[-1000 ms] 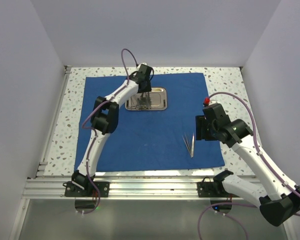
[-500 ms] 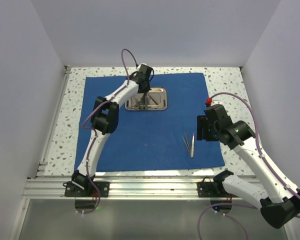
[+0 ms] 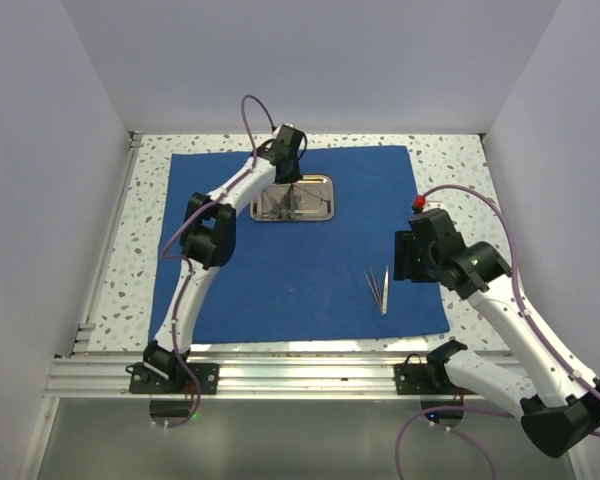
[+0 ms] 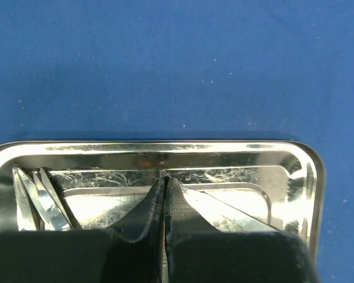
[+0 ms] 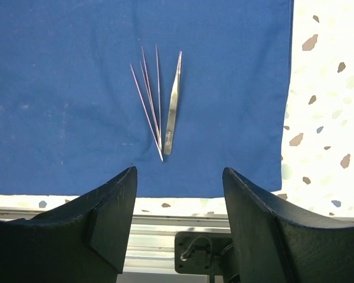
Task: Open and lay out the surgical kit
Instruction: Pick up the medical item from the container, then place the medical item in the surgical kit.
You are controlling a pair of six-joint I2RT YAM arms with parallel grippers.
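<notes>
Left gripper point(image 4: 163, 184) sits inside the steel tray point(image 4: 165, 148), its fingers pressed together on a thin silver instrument point(image 4: 163, 259). More instruments point(image 4: 38, 200) lie to its left, and the blue cloth point(image 4: 165, 59) spreads beyond. Right gripper point(image 5: 178, 174) hovers with its jaws apart, the tweezers point(image 5: 171, 106) lying just ahead on the cloth.
</notes>
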